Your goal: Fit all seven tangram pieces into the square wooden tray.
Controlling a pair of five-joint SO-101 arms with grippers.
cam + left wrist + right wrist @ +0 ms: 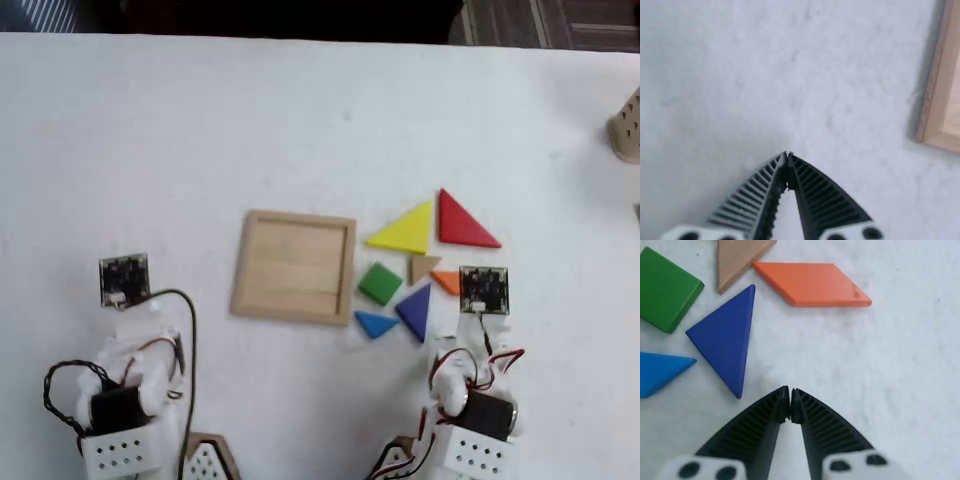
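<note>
The square wooden tray (295, 266) lies empty at the table's middle; its corner (941, 100) shows in the left wrist view. To its right lie the pieces: yellow triangle (405, 230), red triangle (461, 222), green square (380, 283), tan triangle (421, 266), orange parallelogram (446, 281), dark blue triangle (415, 310), light blue triangle (375, 323). My right gripper (790, 402) is shut and empty, just short of the dark blue triangle (726, 336) and orange parallelogram (812, 283). My left gripper (787, 159) is shut over bare cloth, left of the tray.
A white cloth (200, 130) covers the table. A tan perforated object (627, 125) stands at the far right edge. Both arm bases sit at the near edge, left (120, 440) and right (475, 440).
</note>
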